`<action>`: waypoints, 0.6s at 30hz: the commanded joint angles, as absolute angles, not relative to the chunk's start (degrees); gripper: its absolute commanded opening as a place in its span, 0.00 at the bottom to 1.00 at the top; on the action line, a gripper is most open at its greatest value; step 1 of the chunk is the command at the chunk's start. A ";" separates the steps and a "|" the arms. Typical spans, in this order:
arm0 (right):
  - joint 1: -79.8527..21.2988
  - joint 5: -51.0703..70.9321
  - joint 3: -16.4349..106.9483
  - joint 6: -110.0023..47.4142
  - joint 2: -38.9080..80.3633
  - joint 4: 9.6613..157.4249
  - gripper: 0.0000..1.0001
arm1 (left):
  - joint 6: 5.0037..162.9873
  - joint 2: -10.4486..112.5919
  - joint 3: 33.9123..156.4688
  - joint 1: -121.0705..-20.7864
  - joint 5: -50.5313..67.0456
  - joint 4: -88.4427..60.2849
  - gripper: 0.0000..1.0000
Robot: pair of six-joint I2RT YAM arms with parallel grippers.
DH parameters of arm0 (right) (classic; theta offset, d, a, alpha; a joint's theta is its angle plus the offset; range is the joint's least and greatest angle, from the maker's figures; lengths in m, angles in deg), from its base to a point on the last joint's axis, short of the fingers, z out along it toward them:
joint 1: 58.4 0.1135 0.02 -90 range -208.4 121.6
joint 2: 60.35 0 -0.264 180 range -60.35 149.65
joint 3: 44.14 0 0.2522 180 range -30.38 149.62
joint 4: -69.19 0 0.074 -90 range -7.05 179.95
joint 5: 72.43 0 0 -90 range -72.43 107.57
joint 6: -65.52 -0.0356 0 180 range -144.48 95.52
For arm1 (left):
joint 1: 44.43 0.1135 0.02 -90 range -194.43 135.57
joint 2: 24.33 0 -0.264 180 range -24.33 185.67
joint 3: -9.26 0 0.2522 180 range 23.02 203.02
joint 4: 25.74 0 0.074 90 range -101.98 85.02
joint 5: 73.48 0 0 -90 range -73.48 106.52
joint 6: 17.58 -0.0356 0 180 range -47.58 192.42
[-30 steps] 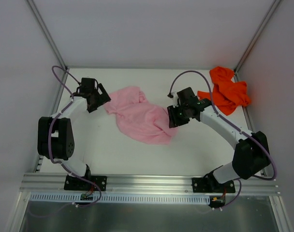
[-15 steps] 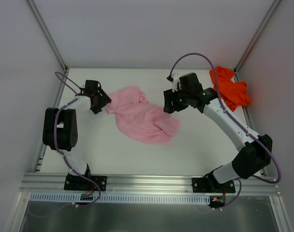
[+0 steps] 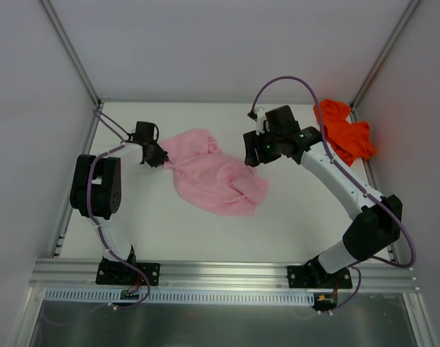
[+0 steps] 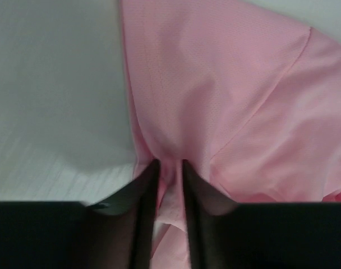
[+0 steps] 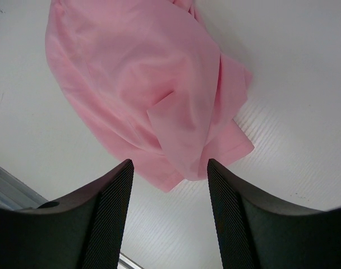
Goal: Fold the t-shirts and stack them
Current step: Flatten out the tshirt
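A light pink t-shirt lies crumpled in the middle of the white table. My left gripper is at its left end, its jaws shut on a pinch of pink cloth; the left wrist view shows the shirt bunched between the narrow fingers of that gripper. My right gripper hangs open well above the shirt's far right side, holding nothing. In the right wrist view the shirt lies below this gripper. A bright orange t-shirt sits heaped at the back right corner, behind the right arm.
Grey walls with slanted metal posts close in the table on the left, back and right. An aluminium rail with both arm bases runs along the near edge. Bare table surface lies in front of the pink shirt.
My left gripper slid right to the pink shirt's left end and shut on the cloth. My right gripper, already clear of the shirt's right end, opened wider and drew back and up.
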State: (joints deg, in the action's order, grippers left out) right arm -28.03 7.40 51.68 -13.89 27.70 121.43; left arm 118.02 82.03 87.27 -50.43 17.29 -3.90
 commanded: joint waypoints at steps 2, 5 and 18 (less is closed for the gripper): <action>-27.73 10.27 54.09 -14.37 27.45 120.83 0.58 | 117.07 83.59 88.94 -51.37 14.06 -7.40 0.06; -27.73 11.68 53.82 -15.25 27.27 120.31 0.58 | 111.81 82.81 89.38 -51.37 11.08 -11.35 0.00; -29.22 25.65 56.98 -23.60 26.66 118.63 0.59 | 89.12 84.39 111.42 -62.08 -20.29 -10.31 0.00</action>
